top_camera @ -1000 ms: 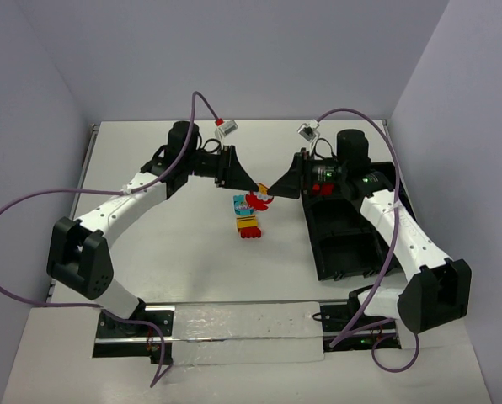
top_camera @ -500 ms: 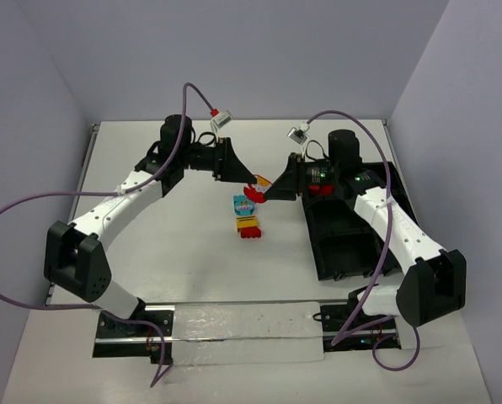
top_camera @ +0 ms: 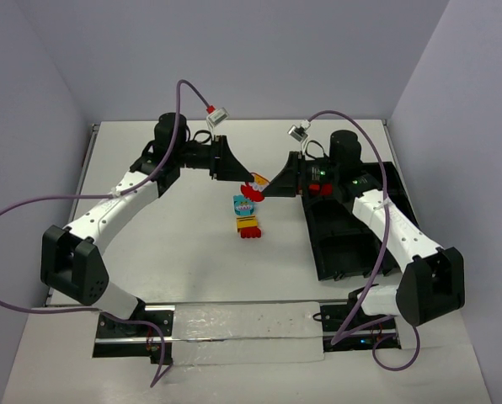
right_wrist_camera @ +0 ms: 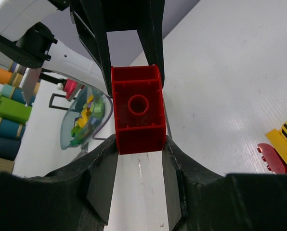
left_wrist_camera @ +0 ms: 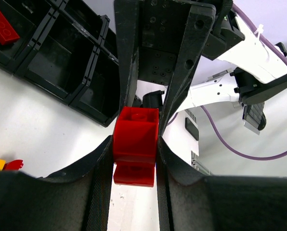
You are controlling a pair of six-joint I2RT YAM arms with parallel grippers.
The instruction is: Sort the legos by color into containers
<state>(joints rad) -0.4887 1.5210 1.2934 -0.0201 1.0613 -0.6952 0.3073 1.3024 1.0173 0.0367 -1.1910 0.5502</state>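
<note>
A red lego [top_camera: 253, 191] hangs above the table's middle, between both arms. My left gripper [top_camera: 248, 182] is shut on it; in the left wrist view the lego [left_wrist_camera: 135, 144] fills the gap between my fingers [left_wrist_camera: 101, 183]. My right gripper [top_camera: 264, 190] comes from the opposite side, its jaws pressed against the same lego [right_wrist_camera: 137, 110]. On the table below lie a cyan lego [top_camera: 240, 204] and a yellow and red stack [top_camera: 248, 225]. The black containers [top_camera: 352, 244] stand at the right, with red legos [top_camera: 321, 188] in the far bin.
The yellow lego [right_wrist_camera: 285, 139] and a red piece [right_wrist_camera: 271, 159] show at the right wrist view's right edge. Purple cables loop over both arms. The containers' near bins [left_wrist_camera: 61, 62] are dark. Grey walls close in the table on three sides.
My right gripper's jaws have closed onto the red lego that my left gripper holds. My left gripper has risen slightly.
</note>
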